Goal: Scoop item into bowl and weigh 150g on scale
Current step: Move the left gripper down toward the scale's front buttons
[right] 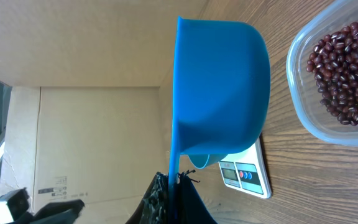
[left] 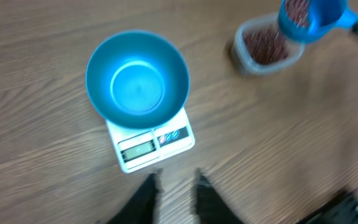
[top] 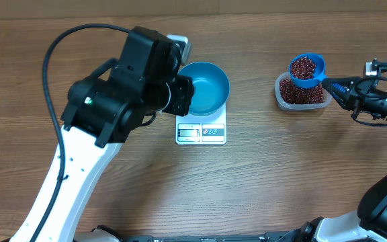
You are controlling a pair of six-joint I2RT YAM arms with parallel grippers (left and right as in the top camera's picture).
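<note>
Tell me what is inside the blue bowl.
Nothing: the bowl shows a bare blue bottom. From overhead, the left arm covers its left rim.

Legible text: none that we can read.
Scale [top: 201, 132]: display window and button marks are too blurred.
Cardboard box [right: 86, 143]: small dark printed marks, too small for us to make out.

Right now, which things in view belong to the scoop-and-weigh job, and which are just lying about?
Job: beans, blue scoop carrying some, clear tub, blue bowl, scale under it.
Lying about: cardboard box in the background.
</note>
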